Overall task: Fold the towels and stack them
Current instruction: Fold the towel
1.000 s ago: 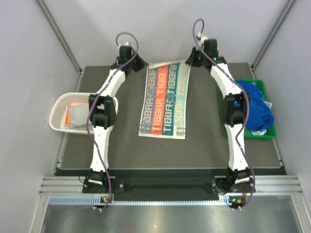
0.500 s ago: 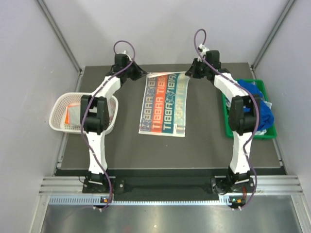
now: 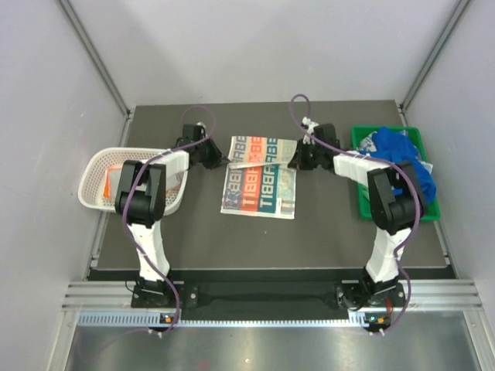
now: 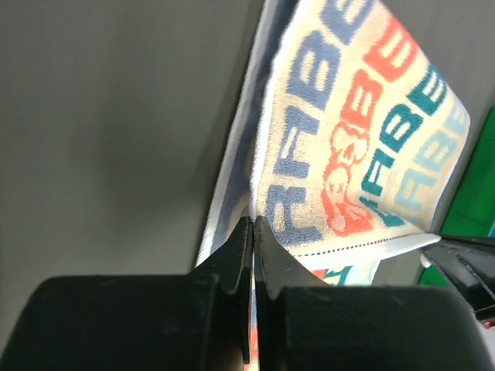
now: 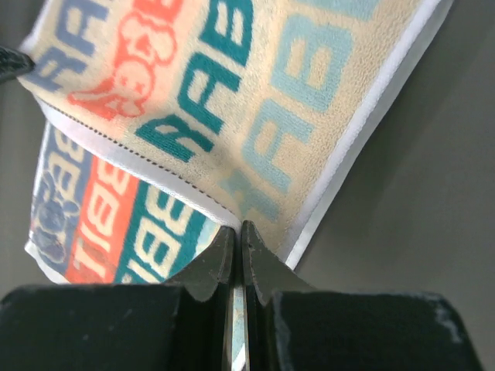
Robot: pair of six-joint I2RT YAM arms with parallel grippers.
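Observation:
The white towel with orange-teal lettering point(image 3: 259, 175) lies in the middle of the dark table, its far half lifted and folded back toward me. My left gripper point(image 3: 222, 160) is shut on the far left corner of that towel point(image 4: 348, 147). My right gripper point(image 3: 295, 162) is shut on the far right corner point(image 5: 255, 116). Both hold the far edge a little above the near half. A blue towel point(image 3: 404, 166) is heaped in the green bin at the right. An orange towel point(image 3: 117, 178) lies in the white basket at the left. Pink and plain white towels are not visible.
The white mesh basket point(image 3: 95, 166) stands at the table's left edge. The green bin point(image 3: 363, 202) stands at the right edge. Grey walls close in the back and sides. The metal rail with the arm bases runs along the near edge.
Both grippers have pulled the towel's far edge toward me and down, from the table's back edge to over its middle. The towel now lies doubled and looks shorter.

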